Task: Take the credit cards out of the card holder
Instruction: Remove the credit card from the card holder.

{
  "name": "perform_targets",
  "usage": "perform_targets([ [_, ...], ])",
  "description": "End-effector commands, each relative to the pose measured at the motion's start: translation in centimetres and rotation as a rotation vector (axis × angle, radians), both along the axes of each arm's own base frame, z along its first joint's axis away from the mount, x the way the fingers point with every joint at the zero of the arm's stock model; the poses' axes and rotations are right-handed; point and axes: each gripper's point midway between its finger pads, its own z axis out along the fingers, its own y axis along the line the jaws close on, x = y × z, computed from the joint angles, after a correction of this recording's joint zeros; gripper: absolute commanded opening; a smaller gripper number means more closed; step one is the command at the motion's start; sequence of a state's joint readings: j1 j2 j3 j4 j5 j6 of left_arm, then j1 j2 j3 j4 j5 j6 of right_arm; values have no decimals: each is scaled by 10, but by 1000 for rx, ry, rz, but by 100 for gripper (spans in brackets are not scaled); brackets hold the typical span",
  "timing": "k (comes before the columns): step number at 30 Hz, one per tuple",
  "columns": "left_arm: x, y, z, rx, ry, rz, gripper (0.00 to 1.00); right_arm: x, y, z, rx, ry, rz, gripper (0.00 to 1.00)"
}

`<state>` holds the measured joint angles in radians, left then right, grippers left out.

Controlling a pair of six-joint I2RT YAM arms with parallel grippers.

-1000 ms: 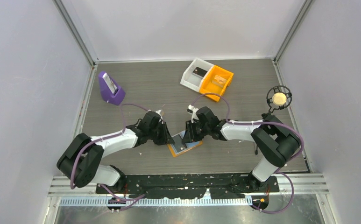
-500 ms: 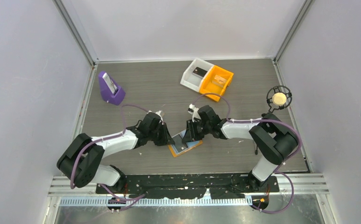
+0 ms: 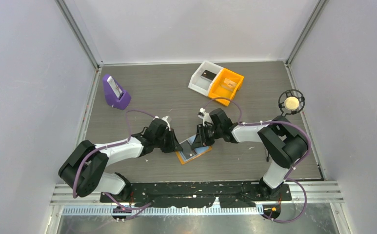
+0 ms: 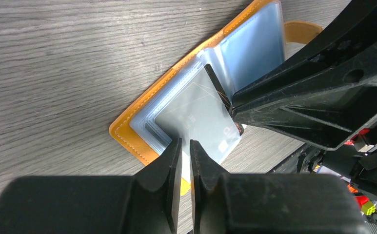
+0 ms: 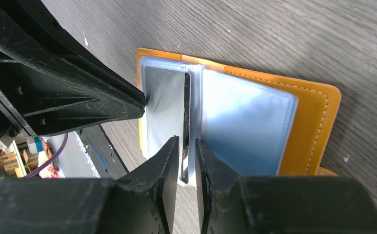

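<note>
The orange card holder [image 3: 193, 155] lies open on the table between both arms, its light blue plastic sleeves [image 5: 247, 126] fanned upward. A dark credit card [image 5: 187, 112] lies flat in a clear sleeve, its edge showing. My left gripper [image 4: 185, 144] is shut on the lower edge of a clear sleeve holding a grey card [image 4: 196, 114], and in the top view it [image 3: 178, 145] sits at the holder's left side. My right gripper [image 5: 187, 142] is slightly open at the dark card's edge and its sleeve, and it [image 3: 198, 142] reaches in from the right.
A white bin [image 3: 199, 80] and an orange plastic bin [image 3: 229, 87] stand side by side at the back. A purple stand [image 3: 115, 93] sits at the back left. A round object on a black mount [image 3: 291, 103] is at the right edge.
The right gripper's jaws have narrowed slightly at the card edge and its wrist has shifted a little to the right. The left arm and the holder stay put.
</note>
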<state>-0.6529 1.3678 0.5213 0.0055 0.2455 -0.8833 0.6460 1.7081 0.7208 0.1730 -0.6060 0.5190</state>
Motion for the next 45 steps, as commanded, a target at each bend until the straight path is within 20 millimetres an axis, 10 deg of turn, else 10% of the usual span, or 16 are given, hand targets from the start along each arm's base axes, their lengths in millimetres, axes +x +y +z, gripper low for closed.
perform_targets([
  [1, -10, 12, -13, 54, 17, 1, 14, -1, 4, 4, 45, 4, 26, 26],
  [14, -15, 7, -14, 44, 22, -16, 15, -1, 10, 3, 76, 50, 19, 26],
  [22, -14, 14, -17, 73, 10, 1, 16, 9, 5, 21, 135, 40, -15, 6],
  [30, -14, 15, -18, 74, 0, 2, 20, 9, 2, 40, 181, 58, -47, 17],
  [45, -16, 17, -20, 84, -3, 1, 20, 16, -8, 48, 162, 22, -95, 5],
])
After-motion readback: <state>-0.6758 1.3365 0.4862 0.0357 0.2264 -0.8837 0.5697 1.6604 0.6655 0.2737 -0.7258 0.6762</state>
